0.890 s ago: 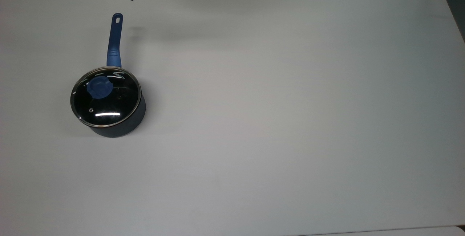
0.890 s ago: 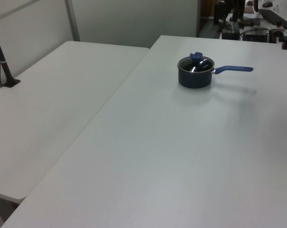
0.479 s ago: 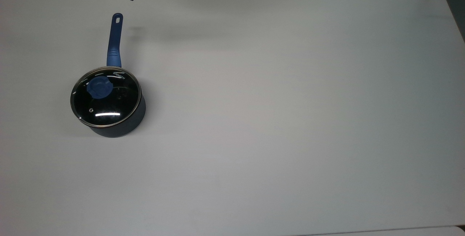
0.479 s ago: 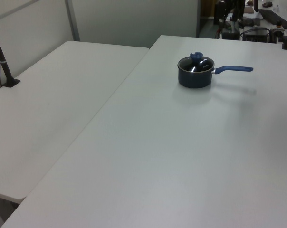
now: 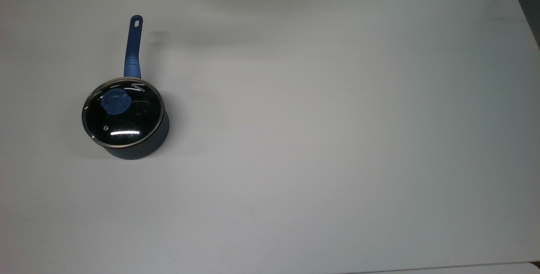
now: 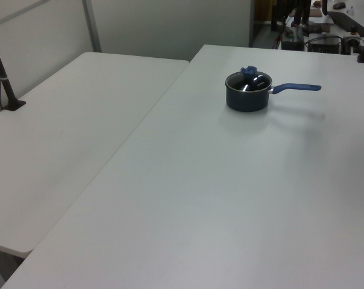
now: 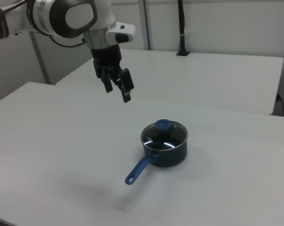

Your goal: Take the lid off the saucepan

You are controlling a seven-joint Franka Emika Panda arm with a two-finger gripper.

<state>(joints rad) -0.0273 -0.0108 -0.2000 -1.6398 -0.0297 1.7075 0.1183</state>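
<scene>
Near the top view's left edge of the tabletop point(image 5: 320, 139) I see the saucepan point(image 5: 135, 147) | lid point(image 5: 122, 113) seated on it | gripper point(image 7: 122, 89) above, fingers wide open, empty.

White table point(image 5: 337, 139) w/ lidded saucepan point(image 5: 137, 147) on it.

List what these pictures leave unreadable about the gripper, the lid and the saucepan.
- Gripper: in the top view the picture's upper edge cuts it off.
- Saucepan: its contents are masked by glare and reflections on the lid in the top view.
- Lid's lettering in the top view: too small to read.
- Saucepan's far wall: hidden by its own body in the left view.
</scene>
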